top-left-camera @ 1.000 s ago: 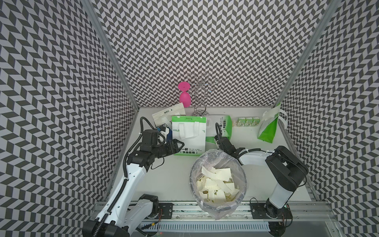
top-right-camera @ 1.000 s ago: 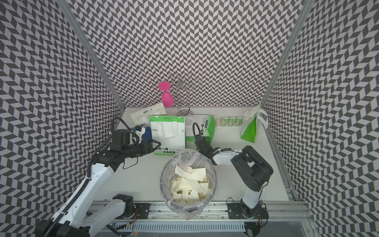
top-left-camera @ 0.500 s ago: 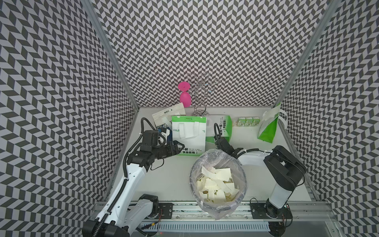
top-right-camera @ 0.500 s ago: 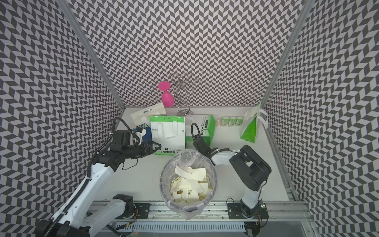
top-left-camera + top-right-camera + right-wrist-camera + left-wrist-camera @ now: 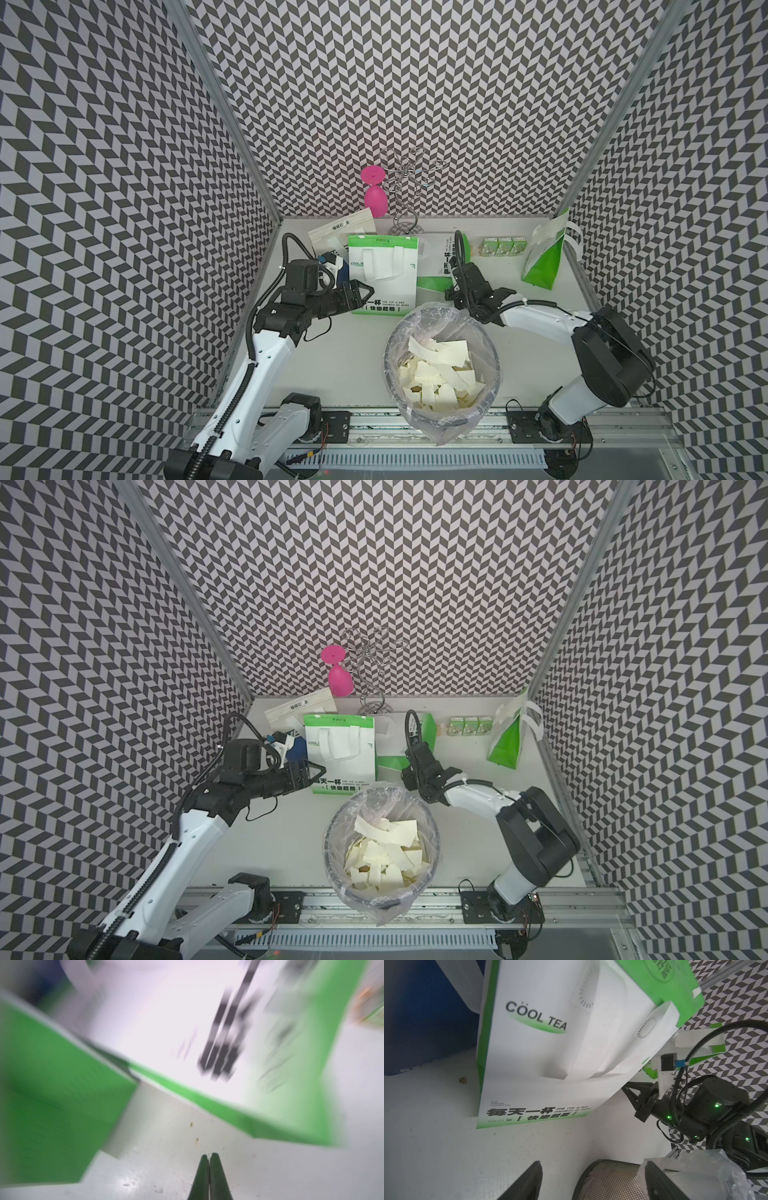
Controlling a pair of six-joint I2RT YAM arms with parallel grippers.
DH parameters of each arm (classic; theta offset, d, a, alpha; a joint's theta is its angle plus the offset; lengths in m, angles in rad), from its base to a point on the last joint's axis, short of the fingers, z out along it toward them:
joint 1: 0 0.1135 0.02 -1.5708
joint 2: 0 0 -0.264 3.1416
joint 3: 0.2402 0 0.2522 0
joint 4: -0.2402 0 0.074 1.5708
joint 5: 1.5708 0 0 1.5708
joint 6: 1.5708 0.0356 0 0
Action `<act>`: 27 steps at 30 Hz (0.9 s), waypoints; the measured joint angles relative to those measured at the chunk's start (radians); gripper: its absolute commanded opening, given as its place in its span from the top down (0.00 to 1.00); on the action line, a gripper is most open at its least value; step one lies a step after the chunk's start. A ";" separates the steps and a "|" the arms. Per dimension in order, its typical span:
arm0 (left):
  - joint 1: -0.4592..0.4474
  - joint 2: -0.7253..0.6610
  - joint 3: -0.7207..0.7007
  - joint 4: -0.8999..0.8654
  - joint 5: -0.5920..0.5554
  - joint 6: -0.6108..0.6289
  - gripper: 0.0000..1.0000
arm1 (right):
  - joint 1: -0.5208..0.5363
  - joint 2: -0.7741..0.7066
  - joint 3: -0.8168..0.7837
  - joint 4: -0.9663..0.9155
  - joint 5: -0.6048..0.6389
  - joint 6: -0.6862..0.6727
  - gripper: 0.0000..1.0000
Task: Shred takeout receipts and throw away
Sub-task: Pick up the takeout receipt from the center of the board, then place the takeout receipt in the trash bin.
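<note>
Likely receipt (image 5: 388, 729) lies beyond your right gripper (image 5: 208, 1157)
Those jaws meet, empty; your left gripper (image 5: 365, 296) gapes wide, farther away.

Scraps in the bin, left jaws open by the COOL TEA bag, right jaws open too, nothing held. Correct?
One error: the right jaws are shut, tips pressed together with nothing between them, as the right wrist view shows. The rest holds: the torn receipt scraps lie in the bin, and the left jaws stand open and empty by the COOL TEA bag.
</note>
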 measured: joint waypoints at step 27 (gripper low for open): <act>-0.093 -0.027 0.151 0.298 0.134 0.047 0.21 | 0.198 -0.605 0.286 -0.612 -0.628 -0.203 1.00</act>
